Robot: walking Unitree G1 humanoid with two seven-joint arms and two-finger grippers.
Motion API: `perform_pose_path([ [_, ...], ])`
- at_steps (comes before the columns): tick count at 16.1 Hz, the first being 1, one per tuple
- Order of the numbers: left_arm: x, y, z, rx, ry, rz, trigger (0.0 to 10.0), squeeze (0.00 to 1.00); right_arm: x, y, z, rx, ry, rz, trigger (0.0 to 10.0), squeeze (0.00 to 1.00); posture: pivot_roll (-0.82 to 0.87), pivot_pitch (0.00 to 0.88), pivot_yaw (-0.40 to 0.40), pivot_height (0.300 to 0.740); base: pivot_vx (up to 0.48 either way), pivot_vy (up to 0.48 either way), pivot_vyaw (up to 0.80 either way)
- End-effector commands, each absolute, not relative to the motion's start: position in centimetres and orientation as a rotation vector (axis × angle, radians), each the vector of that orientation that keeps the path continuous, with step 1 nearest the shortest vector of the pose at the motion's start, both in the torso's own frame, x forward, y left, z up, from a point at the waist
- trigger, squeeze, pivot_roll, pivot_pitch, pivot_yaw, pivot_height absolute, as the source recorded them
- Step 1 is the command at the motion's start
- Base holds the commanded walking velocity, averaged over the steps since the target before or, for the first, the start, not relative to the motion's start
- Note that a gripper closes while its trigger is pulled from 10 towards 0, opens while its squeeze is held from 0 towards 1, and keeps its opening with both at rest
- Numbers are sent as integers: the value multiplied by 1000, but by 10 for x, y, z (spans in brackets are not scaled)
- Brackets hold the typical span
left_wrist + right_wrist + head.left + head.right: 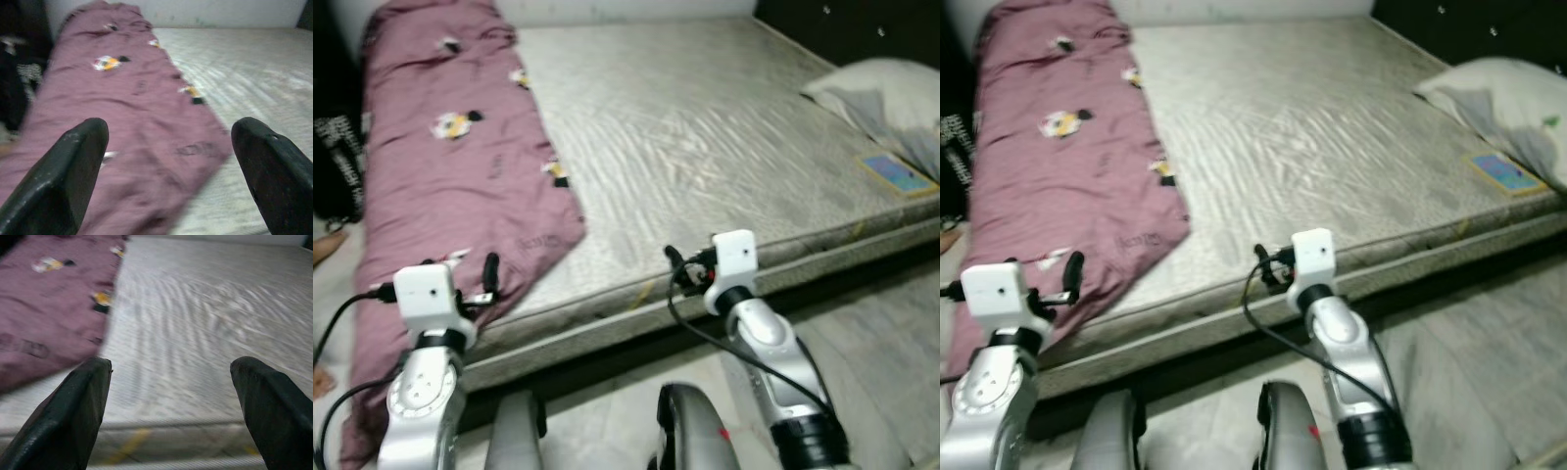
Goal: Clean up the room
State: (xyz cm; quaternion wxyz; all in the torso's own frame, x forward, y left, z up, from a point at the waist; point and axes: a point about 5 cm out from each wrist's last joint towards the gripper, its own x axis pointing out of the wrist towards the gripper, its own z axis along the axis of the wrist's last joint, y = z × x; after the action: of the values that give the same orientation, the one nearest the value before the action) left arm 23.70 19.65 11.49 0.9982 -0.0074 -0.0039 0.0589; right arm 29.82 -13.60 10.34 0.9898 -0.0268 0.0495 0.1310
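Both claws spread wide, empty, raised toward bed edge; likely lining up for first grab.
Left claw (166,147) aimed at maroon blanket (450,166); blanket lies rumpled down left of frame, lower end spilling over mattress (705,147) edge.
Right claw (171,396) faces bare grey mattress, lower centre.
Pillow (886,98) upper right, small colourful book (899,174) just beside it.
Dark clothing (337,157) far left; pale tiled floor (871,343) lower right.
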Motion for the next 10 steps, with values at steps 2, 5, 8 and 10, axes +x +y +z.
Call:
perform_pose_path([
  [2,237,192,117,-14,-11,94,10000,0,298,-142,105,-54,97,247,10000,0,-45,94,-60,586,364,0,0],
  [5,234,198,111,-30,36,146,10000,0,294,-143,106,-52,104,247,10000,0,-43,117,-61,586,180,0,0],
  [8,232,216,106,-29,80,217,10000,0,288,-157,111,-58,112,231,10000,0,-58,156,-55,581,0,0,0],
  [10,242,234,97,-18,141,256,10000,0,268,-187,109,-111,152,177,10000,0,-101,203,-44,556,0,0,0],
])
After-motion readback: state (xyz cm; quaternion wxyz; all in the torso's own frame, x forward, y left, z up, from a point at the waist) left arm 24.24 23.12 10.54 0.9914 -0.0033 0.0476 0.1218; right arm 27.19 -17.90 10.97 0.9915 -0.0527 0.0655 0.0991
